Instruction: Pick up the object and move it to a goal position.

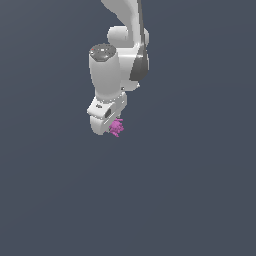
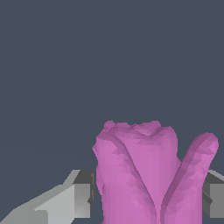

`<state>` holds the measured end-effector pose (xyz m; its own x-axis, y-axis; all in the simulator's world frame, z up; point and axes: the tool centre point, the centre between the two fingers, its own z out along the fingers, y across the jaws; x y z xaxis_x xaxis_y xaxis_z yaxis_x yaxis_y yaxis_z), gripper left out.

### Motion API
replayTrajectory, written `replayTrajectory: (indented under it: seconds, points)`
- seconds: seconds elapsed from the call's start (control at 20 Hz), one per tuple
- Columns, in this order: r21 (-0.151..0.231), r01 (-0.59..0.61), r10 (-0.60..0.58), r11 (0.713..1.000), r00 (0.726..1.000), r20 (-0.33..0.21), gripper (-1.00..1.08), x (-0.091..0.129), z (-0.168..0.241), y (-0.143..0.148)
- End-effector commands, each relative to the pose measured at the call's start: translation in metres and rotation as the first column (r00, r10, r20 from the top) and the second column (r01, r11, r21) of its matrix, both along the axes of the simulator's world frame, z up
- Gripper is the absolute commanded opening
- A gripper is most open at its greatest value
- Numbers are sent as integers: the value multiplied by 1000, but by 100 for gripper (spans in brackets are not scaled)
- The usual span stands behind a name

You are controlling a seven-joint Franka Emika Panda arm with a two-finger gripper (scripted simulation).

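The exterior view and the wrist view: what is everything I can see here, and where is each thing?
pink spiky lump: one, magenta-pink, between the fingers at the tool's tip; fills the lower part of the wrist view.
background: plain dark grey-blue all around; no marker visible.
robot arm: one, white with dark joints, reaching down from the top of the exterior view.
tool: one, white, grey fingers either side of the lump.
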<state>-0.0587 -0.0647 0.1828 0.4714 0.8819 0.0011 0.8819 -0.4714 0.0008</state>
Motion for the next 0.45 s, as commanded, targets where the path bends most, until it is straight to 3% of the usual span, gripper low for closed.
replayTrajectory:
  seconds: [0.0, 0.4]
  points:
    - [1, -1, 1, 1000, 1000, -1, -100, -3, 12, -13]
    - [0, -1, 1, 1000, 1000, -1, -100, -6, 27, -32]
